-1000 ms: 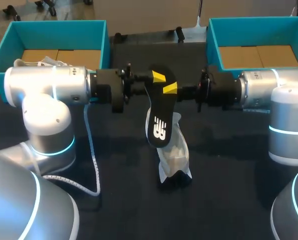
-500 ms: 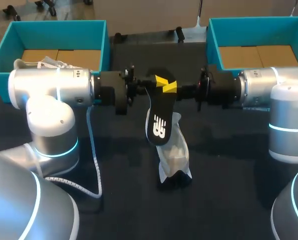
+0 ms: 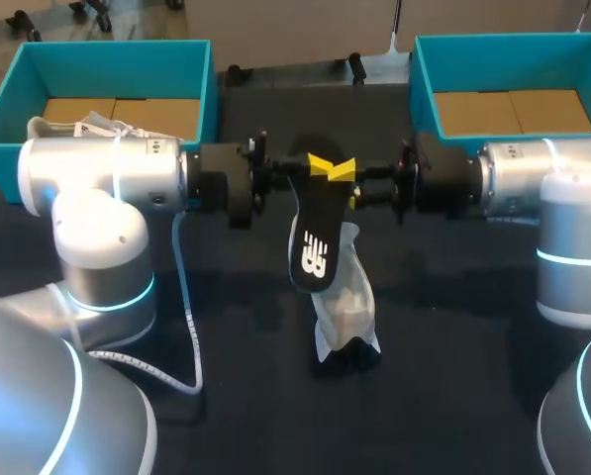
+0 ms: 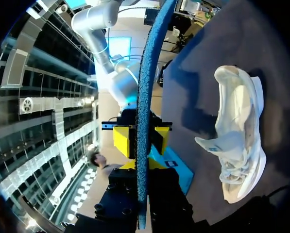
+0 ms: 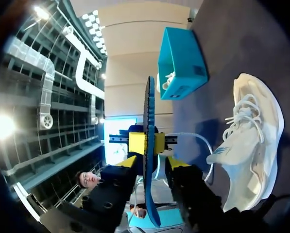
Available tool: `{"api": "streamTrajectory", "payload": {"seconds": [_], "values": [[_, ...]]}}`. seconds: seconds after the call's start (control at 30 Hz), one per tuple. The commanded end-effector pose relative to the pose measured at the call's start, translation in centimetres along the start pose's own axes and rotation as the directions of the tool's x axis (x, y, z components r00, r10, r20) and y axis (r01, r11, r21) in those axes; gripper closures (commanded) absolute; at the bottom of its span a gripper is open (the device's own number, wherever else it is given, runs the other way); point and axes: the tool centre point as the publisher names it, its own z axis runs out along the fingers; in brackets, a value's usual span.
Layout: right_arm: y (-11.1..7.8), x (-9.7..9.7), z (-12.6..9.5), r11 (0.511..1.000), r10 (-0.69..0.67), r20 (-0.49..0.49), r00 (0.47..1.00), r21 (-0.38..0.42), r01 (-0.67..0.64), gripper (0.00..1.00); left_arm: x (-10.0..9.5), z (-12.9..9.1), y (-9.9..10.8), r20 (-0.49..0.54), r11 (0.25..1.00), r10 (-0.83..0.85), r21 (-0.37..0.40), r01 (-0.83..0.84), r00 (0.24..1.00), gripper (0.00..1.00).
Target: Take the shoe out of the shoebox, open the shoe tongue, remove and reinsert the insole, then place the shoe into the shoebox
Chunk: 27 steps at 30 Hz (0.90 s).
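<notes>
A black insole (image 3: 315,233) hangs upright above the middle of the table, its heel end down. My left gripper (image 3: 321,164) is shut on its upper part; in the right wrist view its yellow tips (image 5: 148,143) press the edge-on insole (image 5: 148,111) from both sides. My right gripper (image 3: 344,172) faces it from the other side, open, its fingers (image 5: 130,164) standing clear of the insole. In the left wrist view the insole (image 4: 147,87) runs between my own gripper (image 4: 142,167). The white shoe (image 3: 346,302) sits on its sole on the table below (image 4: 239,141) (image 5: 254,141).
A teal shoebox (image 3: 201,89) stands at the back left with another white shoe (image 3: 87,127) in it. A second teal shoebox (image 3: 419,84) stands at the back right. A white cable (image 3: 181,307) trails over the table by my left arm.
My left gripper moved in and shut on the insole's upper part. My right gripper, which held it, opened and let go. The insole and shoe stayed put.
</notes>
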Motion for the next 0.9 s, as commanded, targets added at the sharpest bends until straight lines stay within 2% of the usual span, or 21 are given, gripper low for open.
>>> {"api": "streamTrajectory", "payload": {"seconds": [0.03, 0.17, 0.23, 0.27, 0.9], "values": [[-1.5, 0.5, -2.0, 0.998, -0.037, 0.045, 0.998, -0.045, 0.039, 0.0, 0.0, -0.4, 0.1, -0.016, 0.999, -0.027, 0.026, 0.027, 1.0, 1.0], [-1.6, 0.3, -3.0, 0.993, -0.1, 0.095, 0.99, -0.055, 0.106, 0.0, -0.3, -0.9, -0.1, -0.013, 0.992, -0.111, 0.06, 0.112, 0.994, 1.0], [-1.6, 0.6, -3.4, 0.978, -0.192, 0.212, 0.958, -0.04, 0.205, 0.0, -0.8, -1.1, -0.4, -0.02, 0.982, -0.165, 0.087, 0.167, 0.986, 1.0], [-1.7, 0.5, -3.7, 0.974, -0.173, 0.282, 0.944, -0.094, 0.207, 0.0, -0.9, -1.2, -0.5, -0.017, 0.978, -0.184, 0.1, 0.185, 0.983, 1.0], [-1.7, 0.5, -3.7, 0.974, -0.173, 0.282, 0.944, -0.094, 0.207, 0.0, -0.9, -1.2, -0.5, -0.017, 0.978, -0.184, 0.1, 0.185, 0.983, 1.0]]}}
